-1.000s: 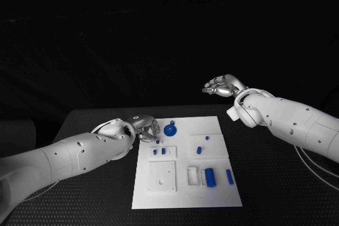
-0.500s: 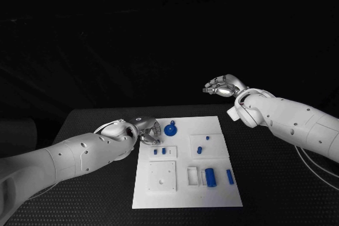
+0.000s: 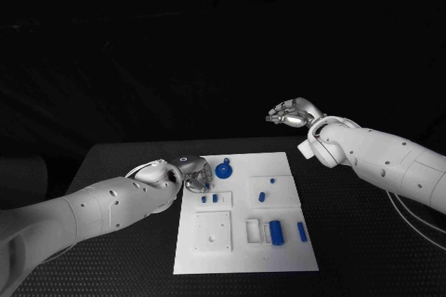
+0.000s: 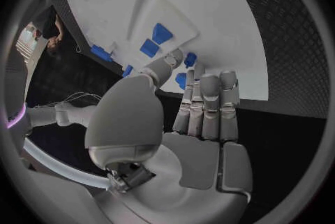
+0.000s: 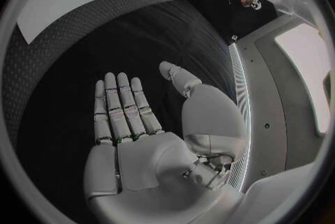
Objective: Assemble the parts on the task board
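The white task board [image 3: 243,258] lies in the middle of the black table. My left hand [image 3: 193,173] hovers low over the board's far left part, beside a round blue part [image 3: 224,171]. Seen from the left wrist, this hand [image 4: 202,106] has straight fingers side by side, and a small blue part [image 4: 190,59] shows between thumb tip and fingertips. Whether it is gripped is unclear. Two small blue parts [image 3: 209,198] lie just nearer than the hand. My right hand [image 3: 292,113] is raised beyond the table's far right; its fingers [image 5: 119,106] are stretched out and hold nothing.
A blue cylinder [image 3: 276,233] and a slim blue bar [image 3: 302,231] lie on the board's near right. Two small blue pieces [image 3: 262,196] sit on its right middle. A raised white square block [image 3: 213,230] is at its near left. Bare table [image 3: 111,162] flanks the board.
My left hand has crept a little to the right and nearer over the board's far left part. The right hand has stayed where it was.
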